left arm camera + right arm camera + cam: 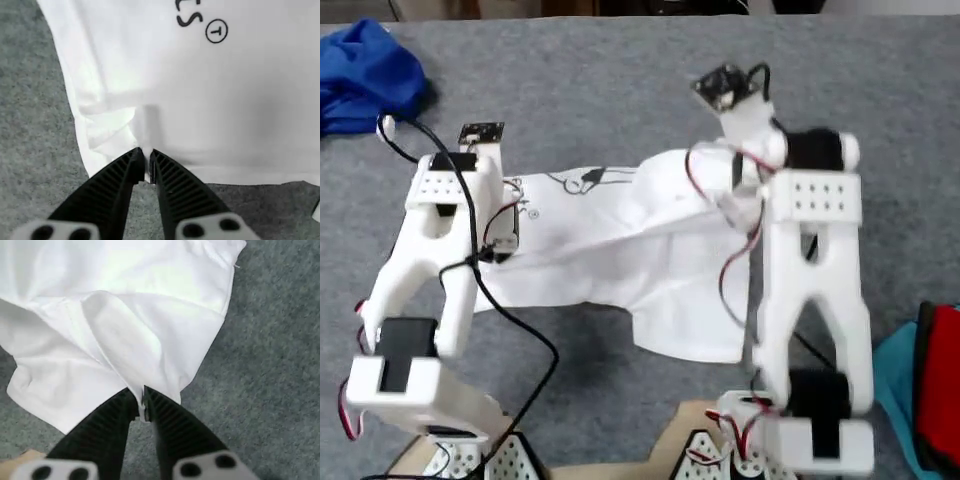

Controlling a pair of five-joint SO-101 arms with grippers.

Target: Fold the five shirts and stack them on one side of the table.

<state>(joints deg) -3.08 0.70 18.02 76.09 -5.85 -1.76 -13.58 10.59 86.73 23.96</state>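
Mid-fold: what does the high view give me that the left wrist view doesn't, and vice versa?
High view adds: a blue shirt bunched at a far corner, red and teal cloth at the opposite near edge, both whole arms. Left wrist view adds: the left pincer shut on a pinched fold at the edge of the white shirt. Both share: that shirt's black print and the grey table.

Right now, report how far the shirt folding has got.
Done: nothing clearly; red and teal fabric lies at the edge of the grey table, fold unclear. In hand: left gripper and right gripper each shut on the white printed shirt. Left: folding it, the crumpled blue fabric, then stacking.
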